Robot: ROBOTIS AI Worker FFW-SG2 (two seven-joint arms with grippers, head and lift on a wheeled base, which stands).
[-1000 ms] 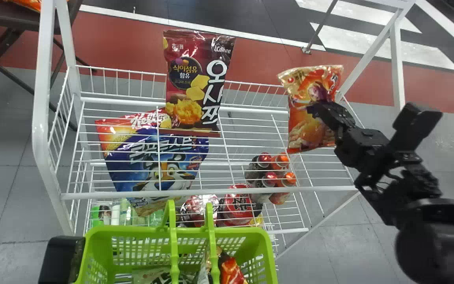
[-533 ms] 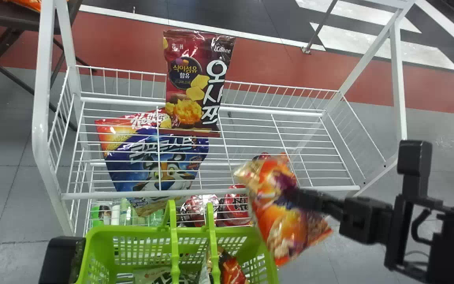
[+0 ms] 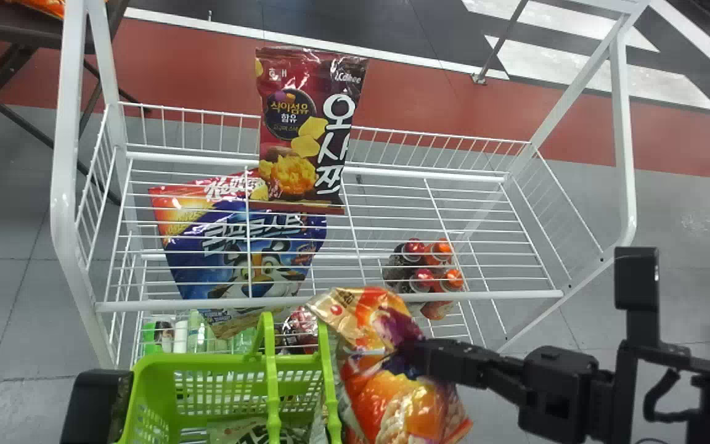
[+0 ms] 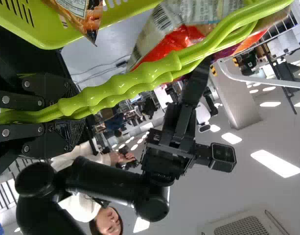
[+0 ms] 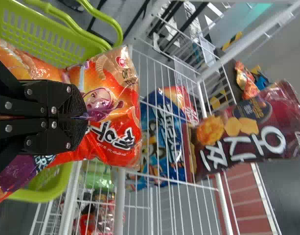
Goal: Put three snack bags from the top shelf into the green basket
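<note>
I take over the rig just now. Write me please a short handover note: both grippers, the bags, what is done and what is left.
Left gripper: shut on the handles of the green basket.
Right gripper: shut on an orange snack bag, at the basket's right side, not released.
Top shelf: one maroon snack bag, upright at the back. The blue bag is on a lower shelf.
Done: at least one bag, a pale one, lies in the basket; full count not clear.
Left: release the orange bag inside, then count; if short of three, the maroon one is probably next.
</note>
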